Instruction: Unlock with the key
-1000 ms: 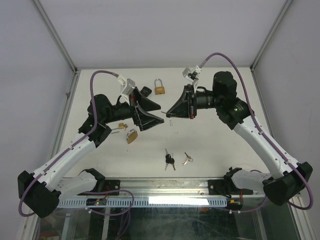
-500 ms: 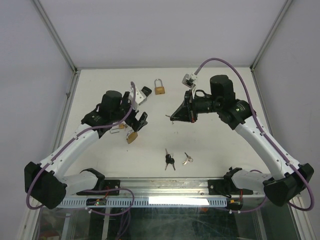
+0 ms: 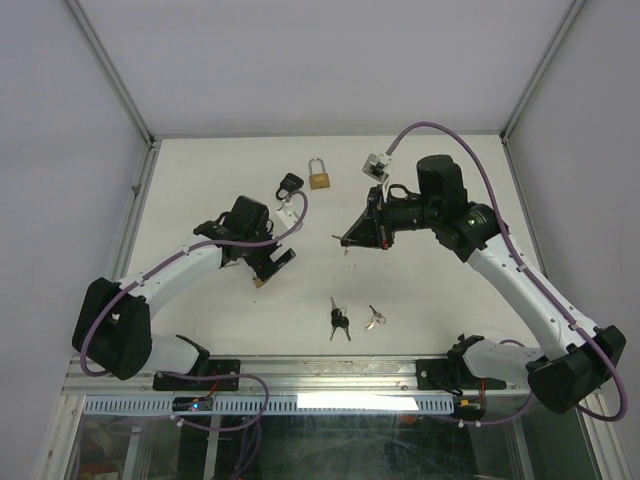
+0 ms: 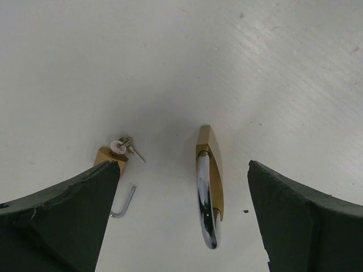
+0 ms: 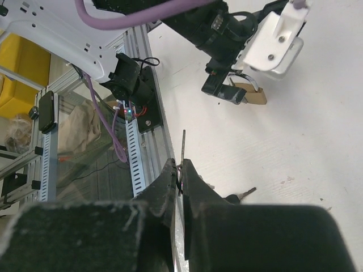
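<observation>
Left gripper (image 4: 184,165) is released, fingers spread wide, low over the tabletop (image 3: 420,300) at about 8 o'clock from its centre. It holds nothing. A brass padlock (image 4: 211,164) lies on its side between the fingers, touching neither, with its chrome shackle toward the camera.

Just beside it at 9 o'clock in the left wrist view is a second padlock (image 4: 105,157) with a small key ring (image 4: 121,145) at its body. Its shackle is partly hidden by the finger.

Right gripper (image 5: 178,168) is clenched on a key (image 5: 182,146), held off the tabletop near centre with the blade sticking out past the fingertips. It is well apart from the padlock.

A far padlock (image 3: 319,177) stands at 12 o'clock, with a black padlock (image 3: 290,184) next to it. Black-headed keys (image 3: 339,320) and silver keys (image 3: 375,319) lie at 6 o'clock.
</observation>
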Controlling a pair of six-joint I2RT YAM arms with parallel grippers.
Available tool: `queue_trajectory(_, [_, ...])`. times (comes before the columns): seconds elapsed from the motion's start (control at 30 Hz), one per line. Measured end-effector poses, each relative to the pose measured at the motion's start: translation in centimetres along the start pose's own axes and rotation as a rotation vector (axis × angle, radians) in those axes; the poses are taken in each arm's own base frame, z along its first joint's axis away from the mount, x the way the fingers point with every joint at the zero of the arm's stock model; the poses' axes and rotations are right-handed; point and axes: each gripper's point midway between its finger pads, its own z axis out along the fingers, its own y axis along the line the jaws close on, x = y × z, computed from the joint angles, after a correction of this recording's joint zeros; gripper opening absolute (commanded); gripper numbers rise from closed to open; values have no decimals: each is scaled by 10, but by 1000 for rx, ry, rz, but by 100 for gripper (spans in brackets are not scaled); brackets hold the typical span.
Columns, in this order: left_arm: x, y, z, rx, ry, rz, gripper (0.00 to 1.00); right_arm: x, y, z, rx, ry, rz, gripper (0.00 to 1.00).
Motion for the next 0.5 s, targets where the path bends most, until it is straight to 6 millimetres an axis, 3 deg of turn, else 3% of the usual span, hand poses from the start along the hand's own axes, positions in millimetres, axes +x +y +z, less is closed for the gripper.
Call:
queue_trajectory(0.2, [19,-20,10,45,58,19,85,5,-2,1,0,5,7,0])
queue_trajectory(0.5, [32,-11,17,-15,121,16,66,4,-2,1,0,3,4,0])
